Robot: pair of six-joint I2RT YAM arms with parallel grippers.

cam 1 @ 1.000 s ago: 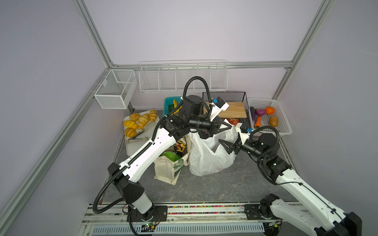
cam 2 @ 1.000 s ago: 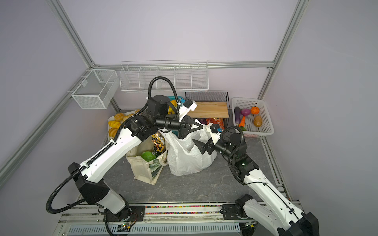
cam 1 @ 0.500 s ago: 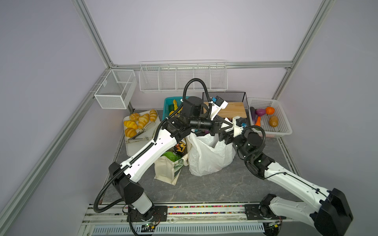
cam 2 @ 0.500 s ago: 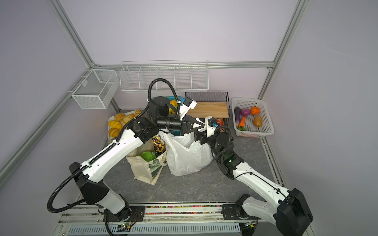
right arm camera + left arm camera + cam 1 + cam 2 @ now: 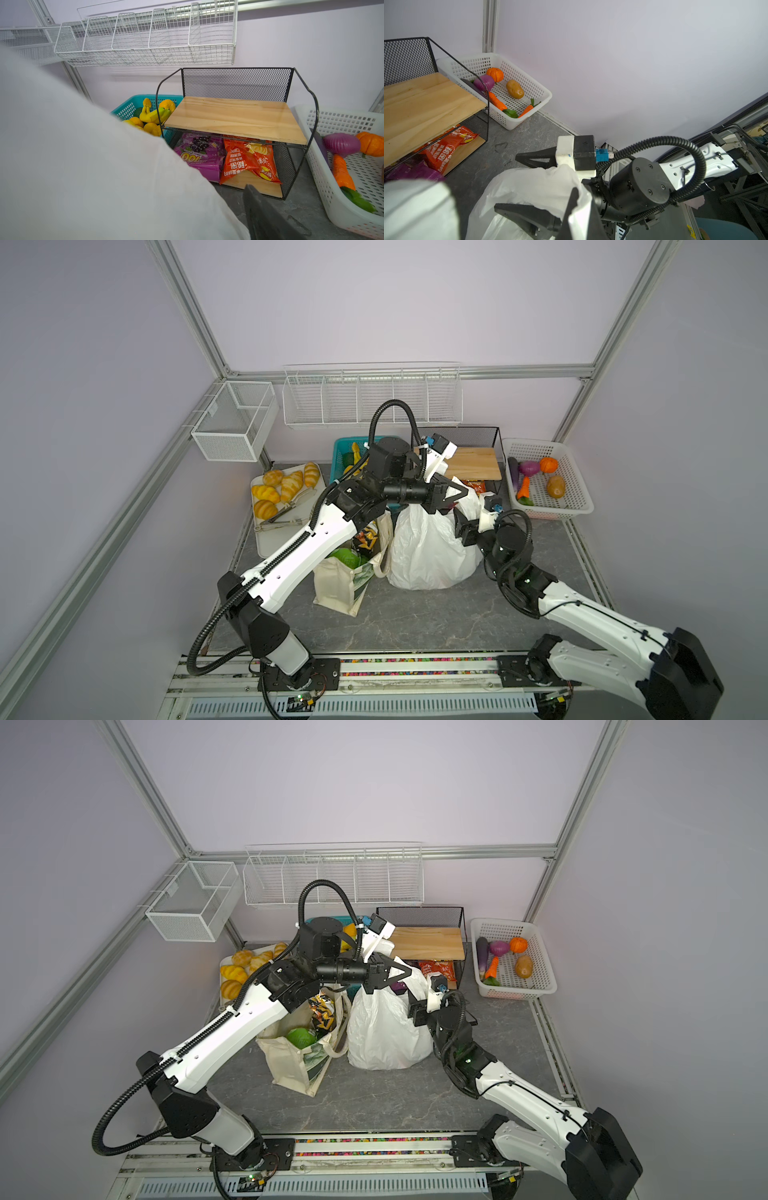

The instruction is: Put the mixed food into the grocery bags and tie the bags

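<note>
tying the white bag: win a true second grip first

the left hand (image 5: pixel 455 498) is pinched tight on the gathered top of the thin translucent white plastic carrier bag (image 5: pixel 428 547). the bag stands full and upright on the grey marbled counter (image 5: pixel 415 614), just beside the cream canvas tote (image 5: pixel 336 591). the right hand (image 5: pixel 517 180) has its jaws wide, one finger above and one below a fold of the bag's other handle. the film lies between them, not gripped.

the crinkly black-and-yellow zigzag snack bag (image 5: pixel 322 1011) and the bright green round item (image 5: pixel 301 1038) show in the tote's mouth. the orange-red round vegetable is not visible; it may be inside the white bag.

the step in hand looks like catching the second handle for the knot. the right hand would do best to reach deeper, so the whole loop rather than a single layer sits between the pads before closing, since thin film slips and tears. the left hand should hold its loop high and taut so the two handles read apart. after closing, a small tug would test the grip. crossing the handles straight above the bag avoids tipping it into the tote.
</note>
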